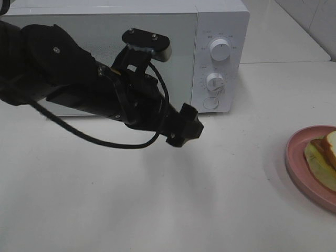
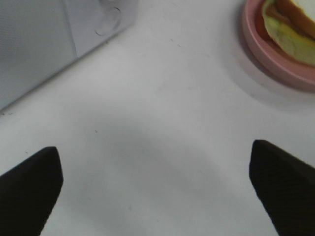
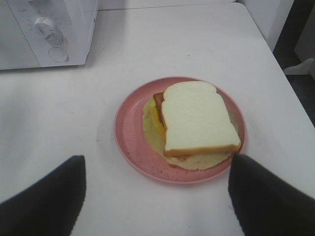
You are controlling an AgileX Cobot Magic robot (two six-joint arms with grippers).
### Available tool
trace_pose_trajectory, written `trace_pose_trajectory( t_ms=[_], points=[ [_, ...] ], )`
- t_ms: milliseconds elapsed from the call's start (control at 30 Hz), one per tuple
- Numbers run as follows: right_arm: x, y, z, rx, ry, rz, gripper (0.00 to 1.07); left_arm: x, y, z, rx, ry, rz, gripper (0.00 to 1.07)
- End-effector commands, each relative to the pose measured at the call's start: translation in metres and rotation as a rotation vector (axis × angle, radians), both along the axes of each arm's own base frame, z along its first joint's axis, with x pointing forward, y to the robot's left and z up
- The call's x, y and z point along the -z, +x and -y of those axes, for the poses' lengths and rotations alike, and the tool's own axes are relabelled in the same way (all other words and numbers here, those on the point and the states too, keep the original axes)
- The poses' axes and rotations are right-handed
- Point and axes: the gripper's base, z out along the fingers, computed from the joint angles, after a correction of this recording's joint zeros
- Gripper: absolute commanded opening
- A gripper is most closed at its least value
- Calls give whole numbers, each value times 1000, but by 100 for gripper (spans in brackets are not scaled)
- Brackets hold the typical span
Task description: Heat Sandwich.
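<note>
The sandwich, white bread over yellow-green and reddish filling, lies on a round pink plate. My right gripper is held high and well back from it, open, in its view with one dark finger on either side of the plate's near rim. In the high view the sandwich sits at the right edge of the table. My left gripper reaches in front of the microwave, whose door is shut. In its wrist view the left gripper is open wide over bare table, and the sandwich is far off.
The microwave has two knobs and a round button on its right panel. A black cable loops under the left arm. The white table's right edge runs close to the plate.
</note>
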Motion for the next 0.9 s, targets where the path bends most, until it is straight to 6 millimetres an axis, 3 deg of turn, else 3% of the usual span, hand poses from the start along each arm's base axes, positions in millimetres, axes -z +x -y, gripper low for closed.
trace_pose_trajectory(
  t_ms=[33, 267, 333, 433, 467, 567, 600, 667, 800, 900],
  points=[
    [0, -4, 0, -2, -10, 33, 76, -2, -16, -6, 173, 105, -50, 101],
    [0, -4, 0, -2, -10, 33, 76, -12, -18, -33, 127, 159, -224, 101],
    [0, -4, 0, -2, -10, 33, 76, -20, -12, -55, 67, 195, -270, 101],
    [0, -4, 0, -2, -10, 33, 76, -25, -9, -70, 30, 220, -300, 101],
    [0, -4, 0, -2, -10, 33, 76, -31, -5, -86, -18, 235, -324, 101],
    [0, -4, 0, -2, -10, 33, 76, -37, -3, -101, -60, 242, -339, 101],
    [0, -4, 0, -2, -10, 33, 76, -45, 0, -117, -115, 235, -348, 101],
    [0, -4, 0, -2, -10, 33, 76, -48, 1, -123, -141, 232, -357, 101],
    [0, -4, 0, -2, -10, 33, 75, -63, 5, -161, -287, 201, -382, 101],
    [0, -4, 0, -2, -10, 33, 75, -67, 4, -176, -344, 191, -380, 101]
  ],
)
